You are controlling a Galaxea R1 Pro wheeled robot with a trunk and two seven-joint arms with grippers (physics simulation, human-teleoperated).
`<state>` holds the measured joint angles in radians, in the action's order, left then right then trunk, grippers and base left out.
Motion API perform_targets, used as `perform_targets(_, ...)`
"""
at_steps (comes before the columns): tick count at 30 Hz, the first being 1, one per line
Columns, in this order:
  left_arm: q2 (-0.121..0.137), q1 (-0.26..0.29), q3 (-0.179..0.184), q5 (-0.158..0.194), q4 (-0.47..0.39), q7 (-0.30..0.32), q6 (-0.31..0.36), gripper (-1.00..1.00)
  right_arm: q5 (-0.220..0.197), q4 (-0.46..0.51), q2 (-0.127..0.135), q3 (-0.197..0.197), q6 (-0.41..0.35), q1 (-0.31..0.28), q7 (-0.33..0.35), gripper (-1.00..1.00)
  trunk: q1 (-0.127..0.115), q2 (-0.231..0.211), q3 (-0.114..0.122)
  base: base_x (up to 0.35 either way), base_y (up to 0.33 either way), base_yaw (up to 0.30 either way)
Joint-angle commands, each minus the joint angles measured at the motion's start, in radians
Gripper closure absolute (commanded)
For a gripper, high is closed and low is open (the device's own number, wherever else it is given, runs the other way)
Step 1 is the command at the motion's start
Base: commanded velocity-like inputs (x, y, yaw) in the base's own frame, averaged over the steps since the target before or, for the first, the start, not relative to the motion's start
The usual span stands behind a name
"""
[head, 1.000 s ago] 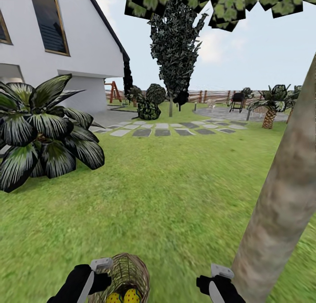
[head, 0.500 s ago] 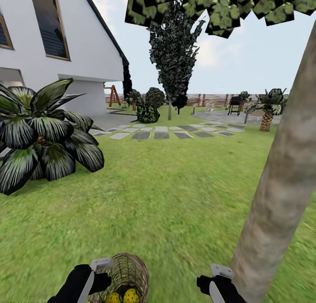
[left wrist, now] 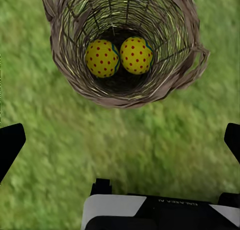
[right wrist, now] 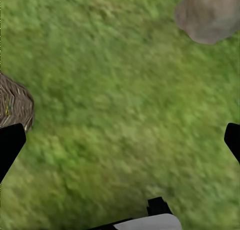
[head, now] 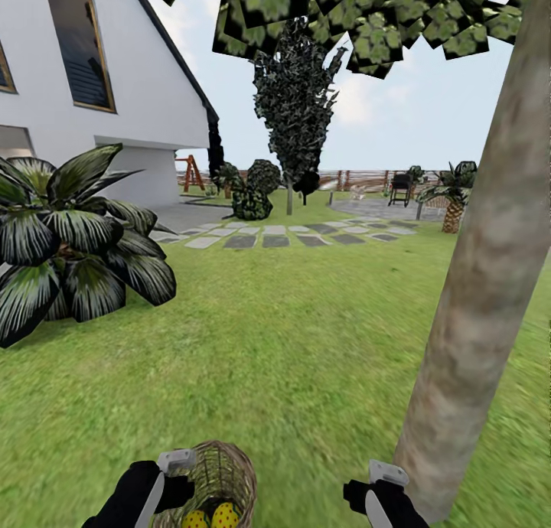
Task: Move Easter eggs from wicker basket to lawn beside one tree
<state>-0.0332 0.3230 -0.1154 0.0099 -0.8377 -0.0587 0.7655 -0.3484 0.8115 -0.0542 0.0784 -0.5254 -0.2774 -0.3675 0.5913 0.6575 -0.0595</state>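
The wicker basket (head: 216,473) stands on the lawn (head: 291,344) at the bottom of the head view, between my two grippers. It holds two yellow eggs with red dots (left wrist: 102,58) (left wrist: 136,55), side by side on its floor. My left gripper (left wrist: 120,140) hangs open over the grass just short of the basket (left wrist: 125,85), its fingers spread wide. Over bare grass, my right gripper (right wrist: 120,140) is open too, with the basket's edge (right wrist: 15,107) to one side. The pale, leaning tree trunk (head: 482,283) rises right beside my right gripper (head: 379,491); its base (right wrist: 210,15) is in the right wrist view.
A big dark-leaved palm (head: 69,245) spreads at the left in front of the white house (head: 145,92). A grey stepping-stone path (head: 275,239) crosses the far lawn, with a dark conifer (head: 295,107), bushes, a red playset (head: 190,172) and the fence behind.
The whole head view has drifted slightly: house, palm and path sit a little lower and further left, and the trunk looks nearer. Basket and grippers keep their places in the picture.
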Motion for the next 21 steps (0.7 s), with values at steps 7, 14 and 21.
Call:
perform_targets(7,-0.001,0.001,-0.003,0.001,-0.001,-0.003,0.005,-1.00,-0.011,0.001,0.002,0.003,-0.002,-0.001,-0.010,-1.00,0.001,0.002,0.009,0.110,0.193,-0.073)
perform_targets(14,-0.001,0.001,-0.001,0.000,-0.001,-0.003,0.005,-1.00,-0.011,0.000,0.002,0.003,-0.002,-0.001,-0.010,-1.00,0.001,0.002,0.020,0.010,0.135,-0.094)
perform_targets(21,-0.001,0.001,0.000,-0.001,-0.001,-0.003,0.005,-1.00,-0.011,0.000,0.002,0.003,-0.002,0.000,-0.010,-1.00,0.001,0.002,0.031,0.001,0.057,-0.103)
